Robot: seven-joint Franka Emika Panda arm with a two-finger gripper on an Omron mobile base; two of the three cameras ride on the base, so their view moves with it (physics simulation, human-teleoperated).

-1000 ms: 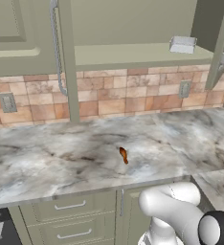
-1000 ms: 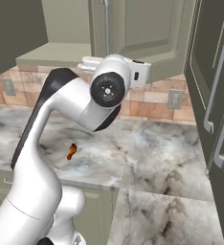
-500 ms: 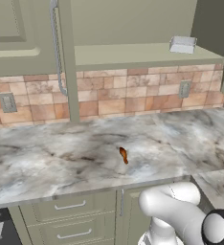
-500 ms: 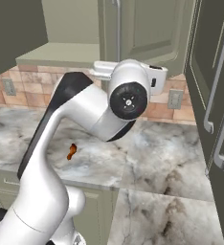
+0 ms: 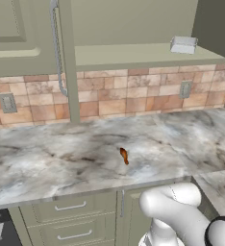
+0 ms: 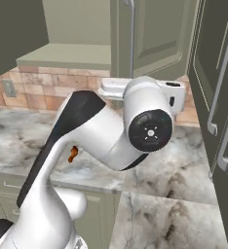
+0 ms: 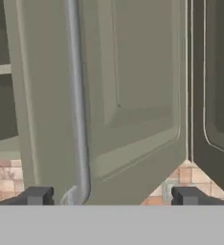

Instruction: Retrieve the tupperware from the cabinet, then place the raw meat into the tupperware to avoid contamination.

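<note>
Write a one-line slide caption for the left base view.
Open wall cabinet with a small container on its shelf; raw meat lies on the marble counter below.

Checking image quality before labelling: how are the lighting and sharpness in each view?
Left base view: flat, even light, soft; meat small but legible. Right base view: arm blocks the middle, cabinet door evenly lit, no glare. Hand view: door handle blurry, slight sheen.

- The tupperware [image 5: 183, 45]: small, shallow, pale grey-white rectangular container, sitting upright on the open cabinet's bottom shelf, far right.
- The raw meat [image 5: 124, 155]: tiny reddish-orange elongated chunk, lying on the marbled bench.
- The cabinet [image 5: 133, 29]: olive-green, doors swung open.
</note>
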